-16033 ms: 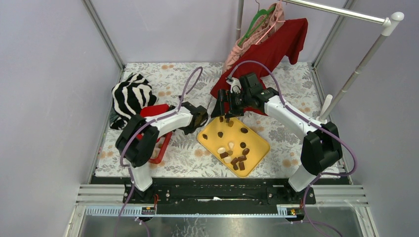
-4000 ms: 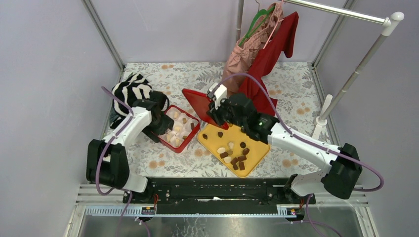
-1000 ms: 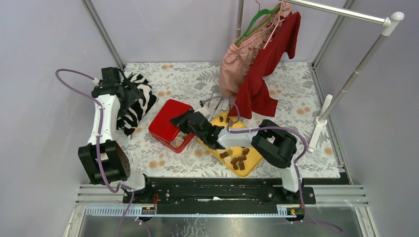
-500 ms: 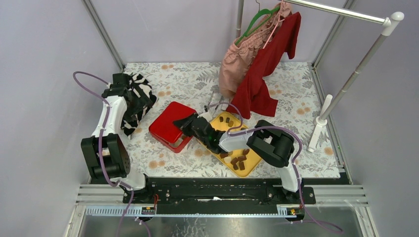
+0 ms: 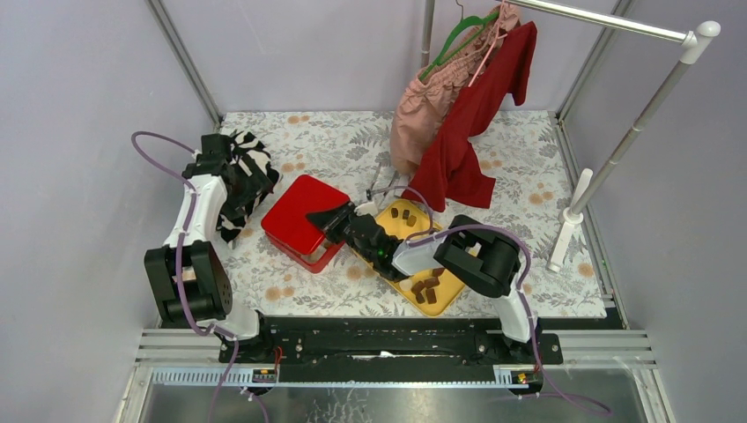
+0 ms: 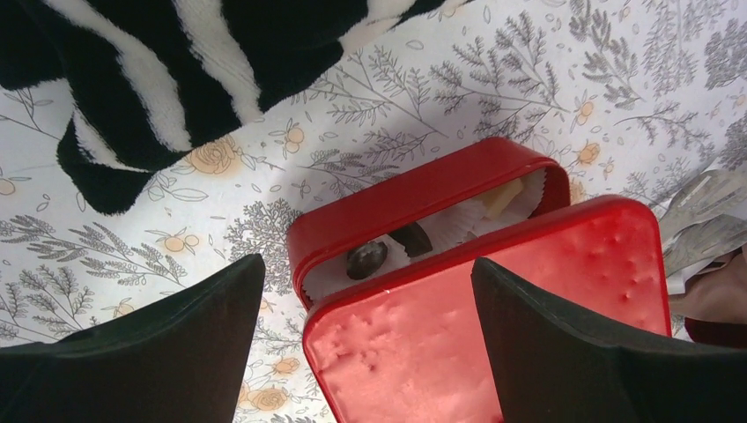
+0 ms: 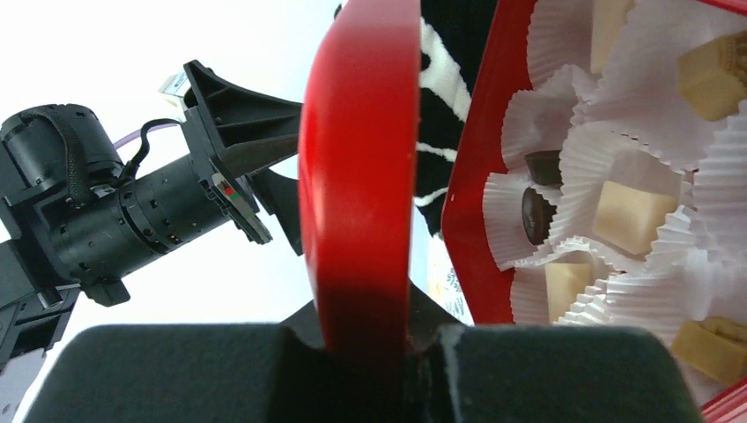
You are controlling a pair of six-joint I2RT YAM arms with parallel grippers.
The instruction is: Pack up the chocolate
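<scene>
A red box (image 6: 414, 189) sits on the flowered cloth with chocolate (image 7: 622, 214) in white paper cups inside: cream cubes and dark rounds. Its red lid (image 5: 299, 210) hangs tilted over it, so only the far strip of the box shows in the left wrist view. My right gripper (image 7: 366, 339) is shut on the lid's (image 7: 361, 159) near edge. More chocolate (image 5: 425, 286) lies loose on the yellow tray (image 5: 458, 269). My left gripper (image 6: 366, 264) hovers open to the left of the box, touching nothing, by the striped cloth in the top view (image 5: 236, 176).
A black-and-white striped cloth (image 5: 242, 163) lies at the back left, close to the box. Red and pink garments (image 5: 462, 106) hang from a rack at the back, their hems near the tray. A white rack post (image 5: 568, 225) stands at the right.
My left arm has swung a little right and nearer over the striped cloth. The right gripper has moved left and down and closed on the lid.
</scene>
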